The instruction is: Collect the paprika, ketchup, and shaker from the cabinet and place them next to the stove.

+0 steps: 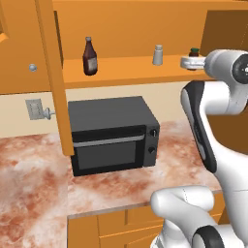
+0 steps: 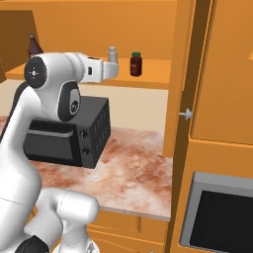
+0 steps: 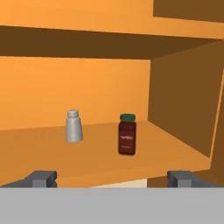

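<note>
I face the open cabinet (image 1: 121, 72) with my arm raised to the level of its inner shelf. Going left to right along that shelf in the left base view, the ketchup (image 1: 89, 56) stands upright well off to the left, near the open door's edge. The shaker (image 1: 158, 54) stands upright around the middle of the shelf. Farthest right is the paprika (image 1: 194, 51), partly hidden behind my wrist.

In the hand view the shaker (image 3: 74, 126) stands left of centre and the paprika (image 3: 127, 134) just right of centre, slightly nearer to me, the two near each other but apart. The cabinet's side wall rises to the right of the jar.

My gripper (image 3: 112, 177) is spread wide and holds nothing; its fingertips (image 3: 41, 177) sit short of the shelf's front edge, with the jar in line between them but not touching.

Below the shelf a black microwave (image 1: 112, 134) sits on the marbled counter (image 1: 34, 174), under my forearm. In the right base view the right-hand cabinet door (image 2: 225, 74) stands open with its silver knob (image 2: 186, 114).
</note>
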You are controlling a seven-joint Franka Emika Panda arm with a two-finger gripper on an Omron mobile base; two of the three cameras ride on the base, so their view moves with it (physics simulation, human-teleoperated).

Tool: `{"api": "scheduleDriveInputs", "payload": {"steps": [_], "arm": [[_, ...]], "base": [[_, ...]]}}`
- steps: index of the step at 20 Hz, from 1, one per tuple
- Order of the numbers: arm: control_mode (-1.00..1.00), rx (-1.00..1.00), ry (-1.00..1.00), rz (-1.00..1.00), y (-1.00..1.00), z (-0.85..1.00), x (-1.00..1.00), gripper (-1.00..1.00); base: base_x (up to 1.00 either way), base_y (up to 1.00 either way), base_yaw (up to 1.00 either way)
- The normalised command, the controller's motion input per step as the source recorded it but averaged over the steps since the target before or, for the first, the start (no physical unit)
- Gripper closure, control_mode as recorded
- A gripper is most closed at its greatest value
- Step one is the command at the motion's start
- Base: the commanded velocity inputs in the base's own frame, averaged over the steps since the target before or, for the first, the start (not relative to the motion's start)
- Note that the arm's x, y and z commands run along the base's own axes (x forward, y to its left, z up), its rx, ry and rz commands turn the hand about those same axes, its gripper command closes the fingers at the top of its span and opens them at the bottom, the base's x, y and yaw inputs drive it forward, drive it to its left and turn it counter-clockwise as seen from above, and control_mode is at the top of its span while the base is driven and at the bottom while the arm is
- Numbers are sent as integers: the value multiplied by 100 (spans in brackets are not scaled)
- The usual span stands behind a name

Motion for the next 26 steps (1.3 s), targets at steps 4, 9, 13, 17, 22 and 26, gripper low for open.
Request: {"api": "scheduleDriveInputs", "payload": {"steps": [4,9,13,17,22,26], "arm": [[-100,0,1,0,0,0,27,-100],[-100,0,0,0,-2,0,21,-100],[-100,1,0,0,-18,0,2,-100],[-100,0,0,-2,-14,0,3,-100],[-100,0,0,-5,-12,0,20,-100],[-100,0,3,-4,-10,0,25,-100]], "base": [[0,0,0],[0,0,0],[0,0,0],[0,0,0],[0,0,0],[0,0,0]]}}
